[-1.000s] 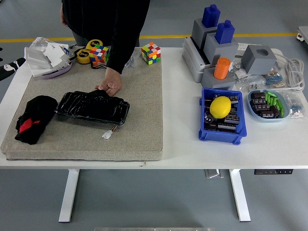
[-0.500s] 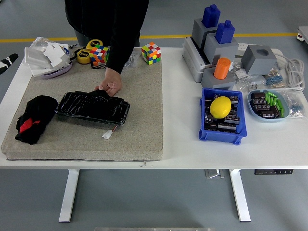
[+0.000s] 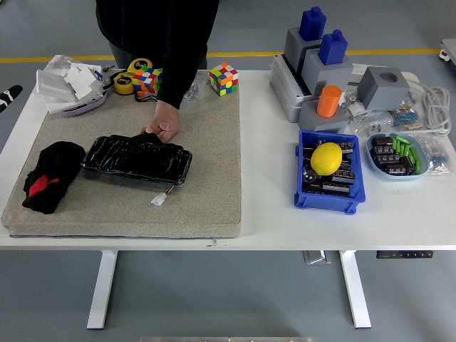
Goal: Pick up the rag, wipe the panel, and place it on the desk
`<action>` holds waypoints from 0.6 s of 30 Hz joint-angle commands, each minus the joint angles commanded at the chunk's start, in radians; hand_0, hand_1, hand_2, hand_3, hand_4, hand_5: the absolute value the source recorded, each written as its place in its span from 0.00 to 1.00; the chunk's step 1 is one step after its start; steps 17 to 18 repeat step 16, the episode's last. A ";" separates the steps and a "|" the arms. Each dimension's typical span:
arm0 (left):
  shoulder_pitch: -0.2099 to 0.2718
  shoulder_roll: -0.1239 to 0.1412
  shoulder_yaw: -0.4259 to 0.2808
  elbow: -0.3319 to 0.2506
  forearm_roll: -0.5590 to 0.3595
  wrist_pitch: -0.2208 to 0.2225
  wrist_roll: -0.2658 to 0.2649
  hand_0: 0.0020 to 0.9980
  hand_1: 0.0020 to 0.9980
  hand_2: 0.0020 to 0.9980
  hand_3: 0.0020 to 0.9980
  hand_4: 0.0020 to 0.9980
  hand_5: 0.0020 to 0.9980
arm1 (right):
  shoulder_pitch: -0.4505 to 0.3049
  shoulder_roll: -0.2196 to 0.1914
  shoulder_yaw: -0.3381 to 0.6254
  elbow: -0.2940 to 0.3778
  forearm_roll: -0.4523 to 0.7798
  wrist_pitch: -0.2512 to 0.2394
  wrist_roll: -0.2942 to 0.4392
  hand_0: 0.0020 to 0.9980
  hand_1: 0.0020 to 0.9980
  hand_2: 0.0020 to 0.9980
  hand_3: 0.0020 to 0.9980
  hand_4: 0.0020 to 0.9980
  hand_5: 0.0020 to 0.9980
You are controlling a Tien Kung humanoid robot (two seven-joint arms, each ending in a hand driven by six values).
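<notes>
The rag (image 3: 48,177) is a crumpled black cloth with a red patch, lying on the left of the grey felt mat (image 3: 206,164). Just right of it lies the panel (image 3: 137,157), a glossy black slab with a small white plug on short wires (image 3: 159,199) at its near right corner. A person in a black sleeve stands at the far side with one hand (image 3: 164,129) resting on the panel's far edge. Neither robot hand shows in the head view.
Behind the mat are crumpled paper on a dish (image 3: 71,84), yellow tape (image 3: 125,81) and two puzzle cubes (image 3: 223,78). On the right stand a blue bin with a yellow lemon (image 3: 327,158), grey blocks (image 3: 320,71) and a parts tray (image 3: 399,155). A small black-and-white shape (image 3: 6,95) shows at the left edge.
The black-and-white shape at the left edge has slid further out of the picture. The person's hand stays on the panel's far edge; rag and panel have not moved.
</notes>
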 joint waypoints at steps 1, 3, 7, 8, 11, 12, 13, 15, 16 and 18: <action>0.000 0.000 0.001 -0.001 0.000 0.000 0.000 0.39 0.58 0.64 0.76 1.00 0.71 | 0.001 0.000 -0.001 0.000 -0.001 0.000 0.000 0.72 0.66 0.68 0.62 1.00 0.60; -0.001 0.001 0.007 -0.002 -0.003 0.001 -0.002 0.39 0.58 0.64 0.76 1.00 0.71 | 0.002 0.000 -0.002 0.001 -0.002 -0.001 0.000 0.72 0.66 0.68 0.62 1.00 0.60; -0.002 0.001 0.014 -0.004 -0.004 0.000 -0.001 0.39 0.58 0.64 0.76 1.00 0.71 | 0.002 -0.003 -0.006 0.001 -0.001 0.000 -0.002 0.72 0.66 0.68 0.62 1.00 0.60; -0.001 0.003 0.015 -0.005 -0.006 0.001 -0.002 0.39 0.58 0.64 0.76 1.00 0.71 | 0.001 -0.003 -0.005 0.001 -0.001 0.000 -0.003 0.72 0.66 0.68 0.62 1.00 0.60; -0.001 0.006 0.015 -0.007 -0.007 0.002 -0.003 0.39 0.58 0.64 0.76 1.00 0.71 | 0.000 -0.005 -0.007 0.000 0.000 0.001 -0.005 0.72 0.66 0.68 0.62 1.00 0.60; -0.002 0.006 0.015 -0.007 -0.007 0.002 -0.003 0.39 0.58 0.64 0.76 1.00 0.71 | 0.000 -0.005 -0.007 0.000 0.000 0.001 -0.005 0.72 0.66 0.68 0.62 1.00 0.60; -0.002 0.006 0.012 -0.007 -0.008 0.002 -0.003 0.39 0.58 0.64 0.76 1.00 0.71 | -0.001 -0.005 -0.005 0.000 0.000 0.001 -0.005 0.72 0.66 0.68 0.62 1.00 0.60; -0.004 0.003 0.009 -0.006 -0.008 0.004 -0.005 0.39 0.58 0.64 0.76 1.00 0.71 | -0.001 -0.005 -0.004 0.000 0.000 0.001 -0.005 0.72 0.66 0.68 0.62 1.00 0.60; -0.005 0.003 0.009 -0.006 -0.008 0.004 -0.005 0.39 0.58 0.64 0.76 1.00 0.71 | -0.001 -0.005 -0.003 0.001 0.000 0.002 -0.005 0.72 0.66 0.68 0.62 1.00 0.60; -0.005 0.003 0.009 -0.006 -0.008 0.004 -0.005 0.39 0.58 0.64 0.76 1.00 0.71 | -0.001 -0.005 -0.003 0.001 0.000 0.002 -0.005 0.72 0.66 0.68 0.62 1.00 0.60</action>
